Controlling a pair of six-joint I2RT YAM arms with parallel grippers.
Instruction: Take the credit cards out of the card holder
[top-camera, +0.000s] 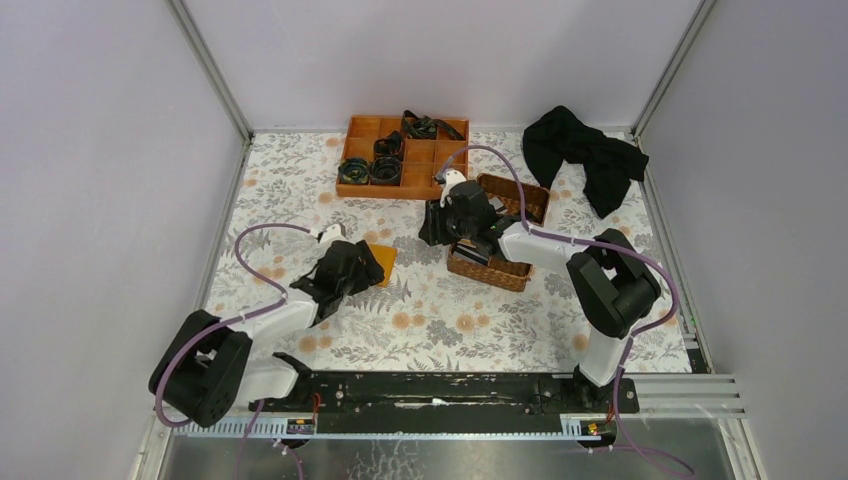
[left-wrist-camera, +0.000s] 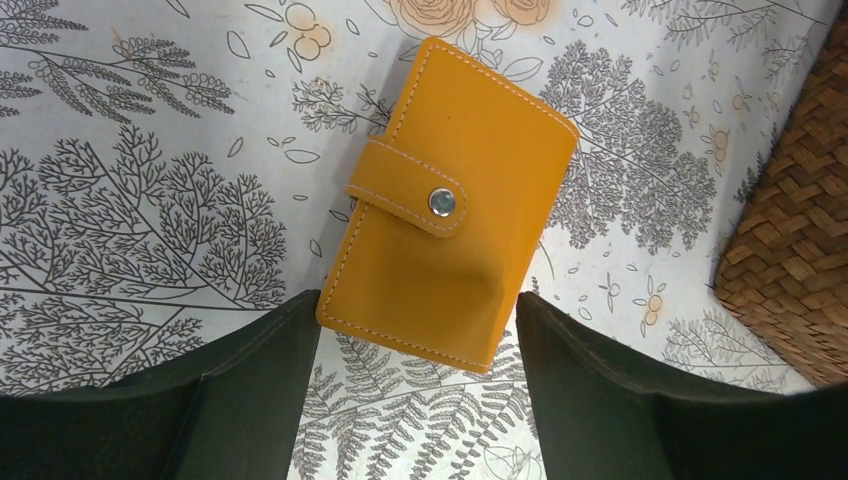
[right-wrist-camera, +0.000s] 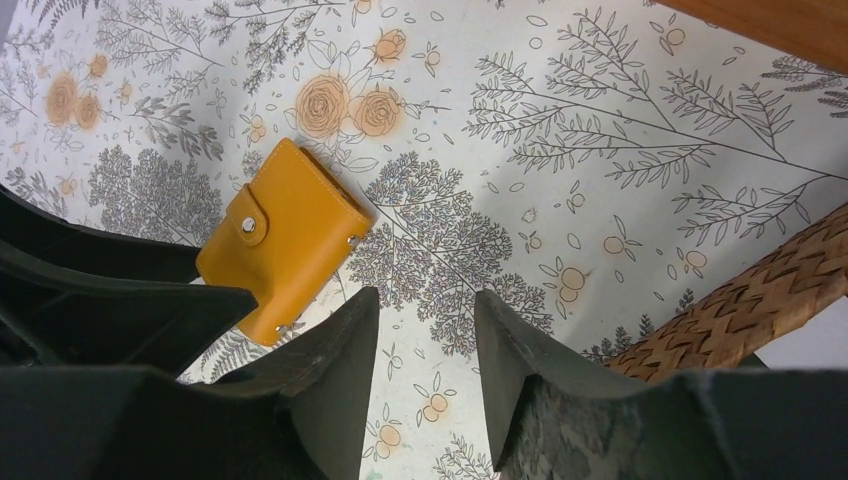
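Looking at the top view, you find the card holder (top-camera: 381, 262) lying flat on the flowered table (top-camera: 440, 325), closed, with its strap over the front and fastened by a silver stud. Your left gripper (top-camera: 363, 264) is directly at the holder, on its left side in this view. In the left wrist view this gripper (left-wrist-camera: 418, 300) has its jaws wide apart, and the near end of the holder (left-wrist-camera: 455, 210) sits between them. The left finger (left-wrist-camera: 285, 350) seems to meet the holder's corner, while beside the other finger a thin strip of table shows, so the jaws are open and not clamped on it. Your right gripper (top-camera: 432, 236) is to the right of the holder, near it but not touching. In the right wrist view its jaws (right-wrist-camera: 427, 297) are partly apart with only table between them, so it grips nothing, and the holder (right-wrist-camera: 285, 240) lies at the left of them. A wicker basket (top-camera: 500, 273) stands further right of the holder, just behind the right gripper. An orange tray (top-camera: 352, 135) is beyond the holder, well apart from it. A black cloth (top-camera: 585, 150) lies far right of the holder, past the basket.
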